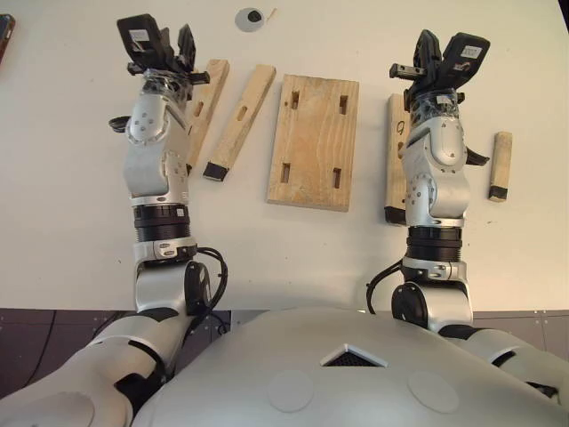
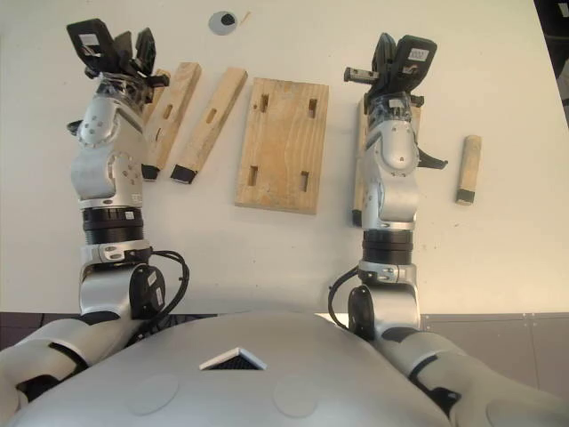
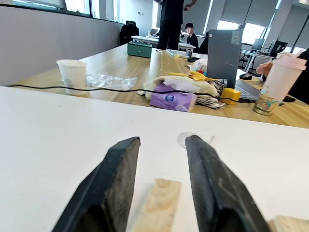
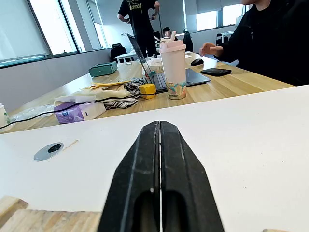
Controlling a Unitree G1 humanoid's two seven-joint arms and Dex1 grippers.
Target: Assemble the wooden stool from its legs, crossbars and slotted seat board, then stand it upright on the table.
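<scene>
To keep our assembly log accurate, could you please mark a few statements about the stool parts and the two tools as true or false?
1. The seat board lies flat on the table with nothing in its slots. True.
2. The left tool is shut on a piece of wood. False: its fingers stand apart and hold nothing.
3. The right tool is shut and empty. True.
4. The short wooden piece lies left of the seat board. False: it lies to the right, beyond the right arm.
5. A slotted leg lies flat just left of the seat board. True.
</scene>
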